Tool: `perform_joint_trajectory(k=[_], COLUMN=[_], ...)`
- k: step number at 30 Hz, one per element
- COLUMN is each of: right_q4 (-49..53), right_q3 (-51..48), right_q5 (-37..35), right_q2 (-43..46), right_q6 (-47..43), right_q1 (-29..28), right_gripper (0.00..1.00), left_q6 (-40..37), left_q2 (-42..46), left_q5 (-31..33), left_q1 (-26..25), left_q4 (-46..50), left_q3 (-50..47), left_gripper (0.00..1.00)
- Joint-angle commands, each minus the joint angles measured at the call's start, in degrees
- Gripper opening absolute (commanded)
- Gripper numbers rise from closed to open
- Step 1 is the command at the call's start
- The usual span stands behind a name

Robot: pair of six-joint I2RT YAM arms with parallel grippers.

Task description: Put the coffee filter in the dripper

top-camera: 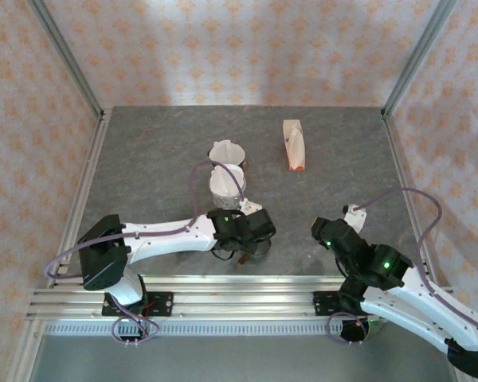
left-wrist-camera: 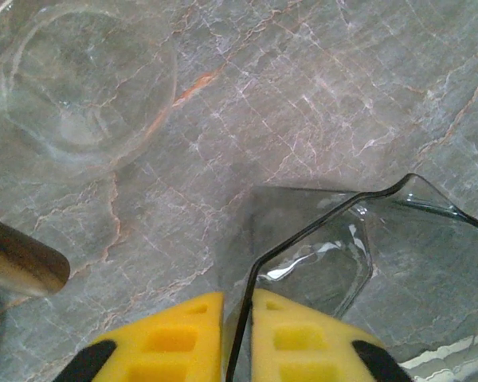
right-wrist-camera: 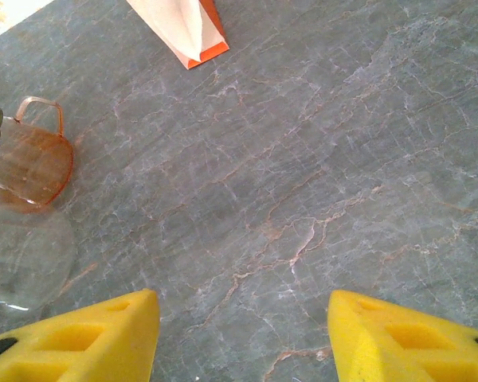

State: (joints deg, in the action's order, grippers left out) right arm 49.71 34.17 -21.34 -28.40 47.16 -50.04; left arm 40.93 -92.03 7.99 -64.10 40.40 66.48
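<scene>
From above: two white paper cone filters (top-camera: 227, 185) stand mid-worktop (top-camera: 143, 159), one orange-ended packet (top-camera: 295, 146) beyond. Left wrist: left tool (left-wrist-camera: 237, 306) nearly closed astride a smoky glass rim (left-wrist-camera: 319, 219); grip unclear. Right wrist: right tool (right-wrist-camera: 243, 318) wide, empty; one amber handled cup (right-wrist-camera: 28, 163).

Entry: we read no text, label, brand, number or sign on any surface. On the orange-edged packet (right-wrist-camera: 187, 32), well ahead and to the left of the right gripper (right-wrist-camera: 240, 318), we cannot make out any print.
</scene>
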Motion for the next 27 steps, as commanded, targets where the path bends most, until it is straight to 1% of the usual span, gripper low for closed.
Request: perform_joint_trajectory(k=[1, 2, 5, 9, 11, 13, 15, 18, 20, 23, 25, 27], right_q4=[0.5, 0.5, 0.5, 0.4, 0.4, 0.4, 0.2, -0.6, -1.3, -2.0, -2.4, -2.9], right_q3=[-0.7, -0.7, -0.7, -0.6, -0.6, -0.7, -1.0, -1.8, -2.4, -3.1, -3.4, -3.7], right_q5=[-0.6, -0.6, -0.7, -0.8, -0.8, -0.9, -0.9, -0.5, -0.3, -0.1, 0.1, 0.2], right_q2=[0.6, 0.6, 0.7, 0.7, 0.7, 0.7, 0.7, 0.7, 0.7, 0.7, 0.7, 0.7], right_q6=[0.6, 0.9, 1.2, 1.3, 1.4, 1.5, 1.5, 1.7, 1.8, 1.8, 1.7, 1.7], right_q1=[0.2, 0.2, 0.2, 0.3, 0.2, 0.2, 0.2, 0.3, 0.2, 0.2, 0.2, 0.2], right_gripper=[0.58, 0.59, 0.59, 0.59, 0.59, 0.60, 0.60, 0.60, 0.60, 0.60, 0.60, 0.60], left_q6=[0.4, 0.5, 1.3, 2.4, 3.2, 4.1, 5.3, 7.4, 8.9, 10.3, 10.5, 10.2], left_q2=[0.2, 0.3, 1.7, 5.7, 7.6, 10.4, 14.4, 22.0, 27.2, 35.4, 40.3, 44.2], left_q5=[1.2, 1.2, 0.7, -0.3, -1.8, -2.9, -2.8, -1.0, -0.4, 1.1, -0.1, -3.7], left_q1=[0.1, 0.1, 0.0, -1.2, -1.7, -2.4, -3.1, -2.5, -0.6, 4.5, 9.6, 17.4], left_q4=[-1.4, -1.3, -1.4, -2.4, -2.2, -2.0, -1.0, 1.3, 3.1, 7.2, 9.0, 10.4], left_q3=[-0.4, -0.5, -0.9, -1.4, -1.3, -1.3, -1.7, -4.2, -6.7, -10.6, -13.7, -17.1], left_gripper=[0.20, 0.23, 0.28, 0.35, 0.37, 0.38, 0.42, 0.46, 0.47, 0.47, 0.48, 0.48])
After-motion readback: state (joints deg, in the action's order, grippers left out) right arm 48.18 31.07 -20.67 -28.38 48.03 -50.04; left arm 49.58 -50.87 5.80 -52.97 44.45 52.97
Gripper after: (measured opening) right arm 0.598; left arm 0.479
